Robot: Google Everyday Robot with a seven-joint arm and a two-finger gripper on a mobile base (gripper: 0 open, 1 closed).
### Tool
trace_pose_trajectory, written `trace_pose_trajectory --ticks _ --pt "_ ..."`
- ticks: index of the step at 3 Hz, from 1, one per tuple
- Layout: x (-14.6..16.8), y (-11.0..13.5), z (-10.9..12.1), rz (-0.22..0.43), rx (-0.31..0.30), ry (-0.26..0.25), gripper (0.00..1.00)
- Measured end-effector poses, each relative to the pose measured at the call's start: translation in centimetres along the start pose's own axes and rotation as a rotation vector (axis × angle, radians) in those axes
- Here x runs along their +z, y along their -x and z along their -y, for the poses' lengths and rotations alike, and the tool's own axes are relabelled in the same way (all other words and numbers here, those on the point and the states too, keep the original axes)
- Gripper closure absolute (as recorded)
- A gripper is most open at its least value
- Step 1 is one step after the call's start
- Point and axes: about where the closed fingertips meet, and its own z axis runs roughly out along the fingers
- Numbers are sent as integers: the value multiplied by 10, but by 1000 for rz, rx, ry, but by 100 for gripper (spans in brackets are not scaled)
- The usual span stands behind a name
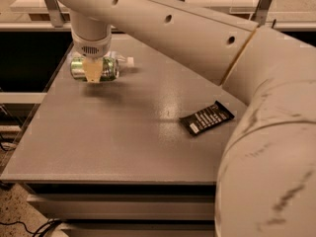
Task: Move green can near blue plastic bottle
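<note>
The green can (109,69) lies on its side in my gripper (92,69) at the far left of the grey table (123,147). One beige finger (92,73) crosses the can's front, and the gripper is shut on the can. A shadow on the table under the can suggests it hangs slightly above the surface. The blue plastic bottle (122,60) lies just behind and to the right of the can, mostly hidden, with its white cap pointing right. Can and bottle are very close together; I cannot tell if they touch.
A black snack wrapper (206,118) lies on the right part of the table. My large white arm (256,107) spans the top and right of the view. The table's left edge runs close to the can.
</note>
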Motion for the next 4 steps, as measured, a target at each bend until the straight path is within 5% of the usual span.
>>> trace_pose_trajectory --ticks 1,4 --pt "10 -5 12 -3 17 -2 100" --pt "7 -16 23 -11 55 -13 36"
